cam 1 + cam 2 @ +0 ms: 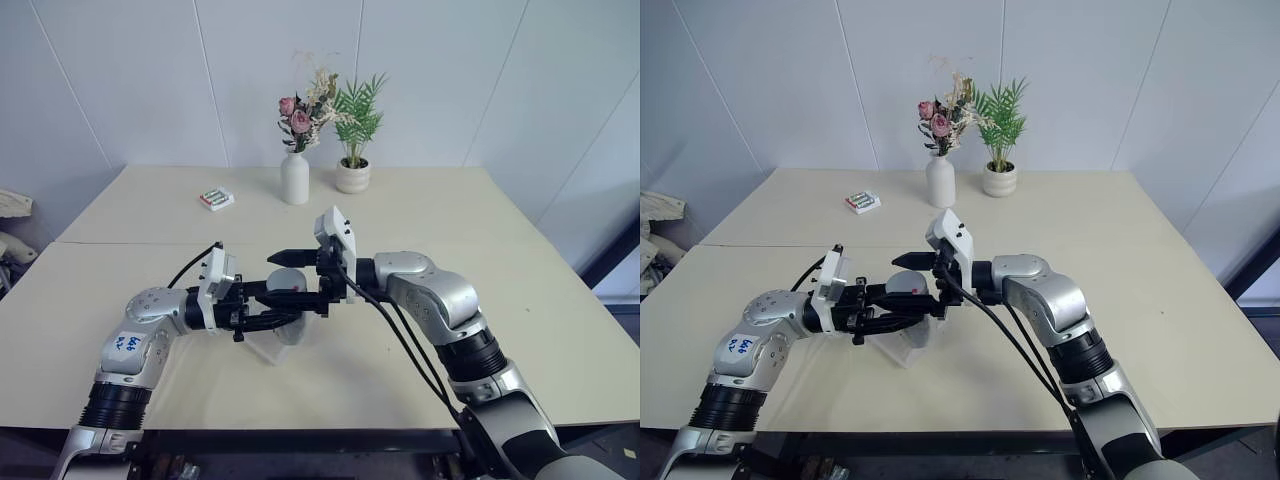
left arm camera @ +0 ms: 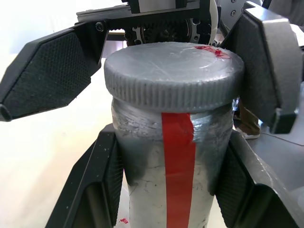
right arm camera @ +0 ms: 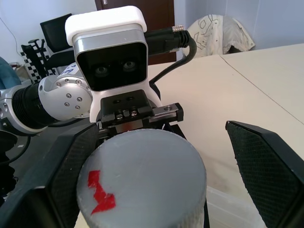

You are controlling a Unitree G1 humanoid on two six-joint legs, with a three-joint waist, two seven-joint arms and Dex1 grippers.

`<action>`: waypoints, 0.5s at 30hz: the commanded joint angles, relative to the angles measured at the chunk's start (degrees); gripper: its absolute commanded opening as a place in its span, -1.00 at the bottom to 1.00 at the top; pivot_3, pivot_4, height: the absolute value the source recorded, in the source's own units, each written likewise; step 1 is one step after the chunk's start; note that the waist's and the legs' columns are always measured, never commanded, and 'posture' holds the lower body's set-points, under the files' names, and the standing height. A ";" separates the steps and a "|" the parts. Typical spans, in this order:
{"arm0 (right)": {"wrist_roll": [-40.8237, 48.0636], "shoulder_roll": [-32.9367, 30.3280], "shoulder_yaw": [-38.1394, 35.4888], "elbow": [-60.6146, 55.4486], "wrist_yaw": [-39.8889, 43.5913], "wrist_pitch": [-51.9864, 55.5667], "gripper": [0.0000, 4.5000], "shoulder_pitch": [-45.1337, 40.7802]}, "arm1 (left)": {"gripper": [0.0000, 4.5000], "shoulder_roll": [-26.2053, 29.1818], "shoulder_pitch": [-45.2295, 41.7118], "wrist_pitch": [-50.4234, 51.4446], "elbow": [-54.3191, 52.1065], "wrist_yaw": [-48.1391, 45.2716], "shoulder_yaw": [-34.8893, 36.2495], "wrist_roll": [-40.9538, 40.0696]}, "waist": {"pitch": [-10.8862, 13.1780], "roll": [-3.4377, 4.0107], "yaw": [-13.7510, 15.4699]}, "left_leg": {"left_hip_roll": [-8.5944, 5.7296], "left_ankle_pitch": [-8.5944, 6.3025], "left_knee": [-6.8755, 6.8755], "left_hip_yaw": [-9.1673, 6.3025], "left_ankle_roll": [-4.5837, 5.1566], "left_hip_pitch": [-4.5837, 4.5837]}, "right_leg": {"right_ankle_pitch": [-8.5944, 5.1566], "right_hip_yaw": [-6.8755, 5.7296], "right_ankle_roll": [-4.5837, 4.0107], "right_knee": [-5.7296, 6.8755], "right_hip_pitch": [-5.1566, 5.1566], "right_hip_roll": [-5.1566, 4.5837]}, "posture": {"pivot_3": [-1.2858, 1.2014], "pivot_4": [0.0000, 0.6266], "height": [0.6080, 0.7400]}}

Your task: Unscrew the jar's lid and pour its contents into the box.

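Note:
My left gripper [image 1: 272,306] is shut on the jar [image 2: 142,161], a silvery cylinder with a red stripe, and holds it level above the table. The grey lid [image 2: 173,69] sits on the jar and faces my right gripper [image 1: 292,279]. That gripper is open; its black fingers [image 3: 266,166] stand on either side of the lid [image 3: 142,175] with gaps between. The contents are hidden inside the jar. The box [image 1: 273,347], a clear shallow tray, lies on the table just below both grippers.
A white vase of flowers [image 1: 294,178] and a white plant pot [image 1: 352,176] stand at the table's far edge. A green-and-white packet [image 1: 216,198] lies at the far left. The table [image 1: 520,300] stretches wide to both sides.

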 commanded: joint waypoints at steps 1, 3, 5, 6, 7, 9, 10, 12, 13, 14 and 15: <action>0.18 -2.76 -4.78 0.74 -0.88 -1.19 1.00 -0.26 | -0.02 0.19 0.07 -1.01 -1.68 -0.80 0.84 -1.02 | 0.00 0.00 0.03 | 0.00 0.00 0.00 0.00 0.00 0.00 | 0.00 0.00 0.00 0.00 0.00 0.00 | 0.03 -0.52 1.00; 0.45 -3.77 -5.39 0.88 -0.62 -1.49 1.00 0.54 | -0.02 0.19 0.04 -1.09 -1.59 -0.73 0.80 -1.06 | 0.00 0.00 0.02 | 0.00 0.00 0.00 0.00 0.00 0.00 | 0.00 0.00 0.00 0.00 0.00 0.00 | 0.03 -0.52 1.00; 0.56 -4.79 -5.52 0.87 -0.35 -1.86 1.00 1.31 | -0.02 0.19 0.01 -1.14 -1.54 -0.68 0.77 -1.08 | 0.00 0.00 0.05 | 0.00 0.00 0.00 0.00 0.00 0.00 | 0.00 0.00 0.00 -0.01 0.00 0.00 | 0.03 -0.52 1.00; 0.63 -5.35 -5.68 0.88 -0.26 -1.99 1.00 1.74 | -0.02 0.19 0.02 -1.15 -1.54 -0.67 0.74 -1.09 | 0.00 0.00 0.03 | 0.00 0.00 0.00 0.00 0.00 0.00 | 0.00 0.00 0.00 -0.01 0.00 0.00 | 0.03 -0.52 1.00; 0.73 -5.68 -5.76 0.89 -0.24 -2.06 1.00 1.99 | -0.02 0.19 0.03 -1.16 -1.54 -0.65 0.72 -1.09 | 0.00 0.00 0.01 | 0.00 0.00 0.00 0.00 0.00 0.00 | 0.00 0.00 0.00 -0.01 0.00 0.00 | 0.03 -0.52 1.00; 1.03 -6.69 -6.19 1.01 -0.17 -2.01 1.00 2.53 | -0.02 0.17 -0.01 -1.14 -1.48 -0.67 0.71 -1.10 | 0.00 0.00 -0.04 | 0.00 0.00 0.00 0.00 0.00 0.00 | 0.00 0.00 0.00 -0.01 0.00 0.00 | 0.03 -0.52 1.00; 1.03 -7.42 -6.48 1.39 -0.11 -2.20 1.00 2.72 | -0.02 0.17 -0.06 -1.19 -1.39 -0.77 0.69 -1.05 | 0.00 0.00 -0.03 | 0.00 0.00 0.00 0.00 0.00 0.00 | 0.00 0.00 0.00 -0.01 0.00 0.00 | 0.03 -0.52 1.00; 1.03 -8.45 -6.85 2.31 0.01 -2.76 1.00 2.77 | -0.02 0.05 -0.29 -1.24 -1.14 -0.82 0.62 -0.91 | 0.00 0.00 0.00 | 0.00 0.00 0.00 0.00 0.00 0.00 | 0.00 0.00 0.00 -0.01 0.00 0.00 | 0.03 -0.52 1.00; 1.14 -8.75 -7.11 2.76 -0.05 -2.92 1.00 2.67 | -0.02 0.02 -0.38 -1.24 -1.08 -0.82 0.60 -0.90 | 0.00 0.00 0.00 | 0.00 0.00 0.00 0.00 0.00 0.00 | 0.00 0.00 0.00 -0.01 0.00 0.00 | 0.03 -0.52 1.00; 1.27 -9.01 -7.33 3.17 -0.08 -3.07 1.00 2.57 | -0.02 0.00 -0.42 -1.26 -1.04 -0.83 0.59 -0.88 | 0.00 0.00 0.00 | 0.00 0.00 0.01 0.00 0.00 0.00 | 0.00 0.00 0.00 -0.01 0.01 0.00 | 0.03 -0.52 1.00; 1.36 -9.32 -7.50 3.58 -0.14 -3.25 1.00 2.48 | -0.02 -0.01 -0.43 -1.27 -1.04 -0.84 0.60 -0.87 | 0.00 0.00 0.01 | 0.00 0.00 0.01 0.00 0.00 0.00 | 0.00 0.00 0.00 -0.01 0.01 0.00 | 0.03 -0.52 1.00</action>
